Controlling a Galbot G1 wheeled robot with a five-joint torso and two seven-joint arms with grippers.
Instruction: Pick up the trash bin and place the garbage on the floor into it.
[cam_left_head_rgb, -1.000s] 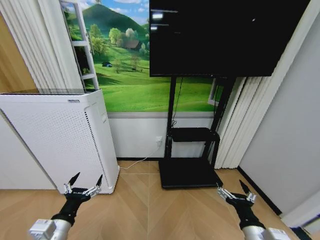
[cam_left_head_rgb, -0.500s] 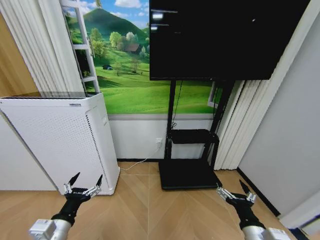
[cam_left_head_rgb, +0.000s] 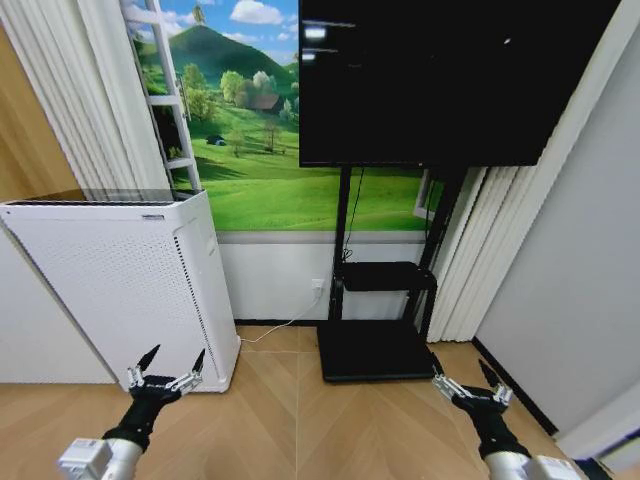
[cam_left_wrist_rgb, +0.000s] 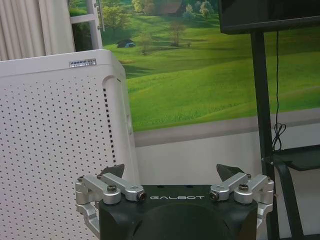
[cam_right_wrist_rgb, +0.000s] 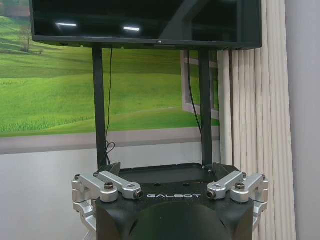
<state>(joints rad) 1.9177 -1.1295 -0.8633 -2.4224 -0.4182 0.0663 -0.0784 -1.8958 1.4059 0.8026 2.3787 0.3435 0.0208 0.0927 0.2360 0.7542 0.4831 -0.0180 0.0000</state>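
Note:
The trash bin and the garbage are out of view. My left gripper (cam_left_head_rgb: 175, 357) hangs open and empty high above the wooden floor, just in front of the white perforated appliance (cam_left_head_rgb: 120, 280). My right gripper (cam_left_head_rgb: 460, 372) is also open and empty, well above and in front of the black base of the TV stand (cam_left_head_rgb: 375, 350). In the left wrist view the left gripper (cam_left_wrist_rgb: 172, 172) faces the appliance (cam_left_wrist_rgb: 55, 140) and the landscape mural (cam_left_wrist_rgb: 200, 75). In the right wrist view the right gripper (cam_right_wrist_rgb: 166, 170) faces the stand's posts (cam_right_wrist_rgb: 98, 105).
A large black TV (cam_left_head_rgb: 450, 80) sits on the stand against the mural wall. White curtains (cam_left_head_rgb: 470, 250) hang right of the stand, and a grey wall (cam_left_head_rgb: 570, 280) closes the right side. A cable (cam_left_head_rgb: 275, 328) runs along the floor by the appliance. Bare herringbone floor (cam_left_head_rgb: 300, 420) lies between the arms.
The whole head view has shifted: the appliance, mural and stand sit slightly lower in the picture, so the camera has moved. Both grippers keep their places and stay open.

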